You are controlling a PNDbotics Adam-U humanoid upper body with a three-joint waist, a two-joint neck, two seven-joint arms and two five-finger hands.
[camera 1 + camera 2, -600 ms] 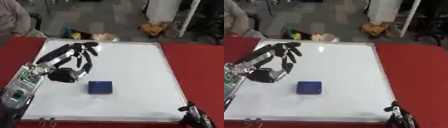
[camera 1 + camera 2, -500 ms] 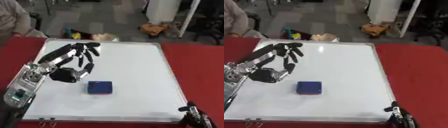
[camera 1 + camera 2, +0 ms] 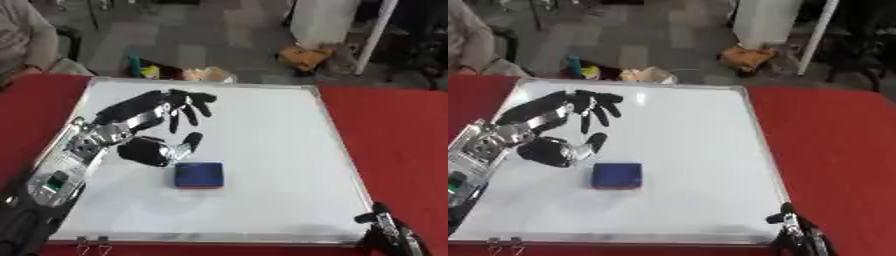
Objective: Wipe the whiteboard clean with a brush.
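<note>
Left hand point(image 3: 149, 135) is over the left part of the whiteboard point(image 3: 262, 130), entering from the lower left, with its silver and black forearm lying along the board's left edge. Fingers are spread and partly curled, reaching rightward across the board; the thumb points to the right, its tip just above the brush. The hand is released and grasps nothing. Whether the palm touches the board surface cannot be told. Brush point(image 3: 199, 175): a small blue block with a reddish lower edge, lying flat on the whiteboard, just to the near right of the left hand's palm, close to the thumb but apart from it. It sits left of the board's centre, toward the near half. The whiteboard is white with a thin silver frame, lying flat on a red table point(image 3: 398, 135), and its surface looks free of marks from here; a faint grey smear runs along the near edge. Two small metal clips show at the near left corner of the frame. Right hand point(image 3: 798, 235): much of the black and silver hand shows at the lower right corner, off the board's near right corner, pointing up and looking relaxed, holding nothing. Beyond the far edge of the table lies a grey floor with a few small items near the board's far side.
</note>
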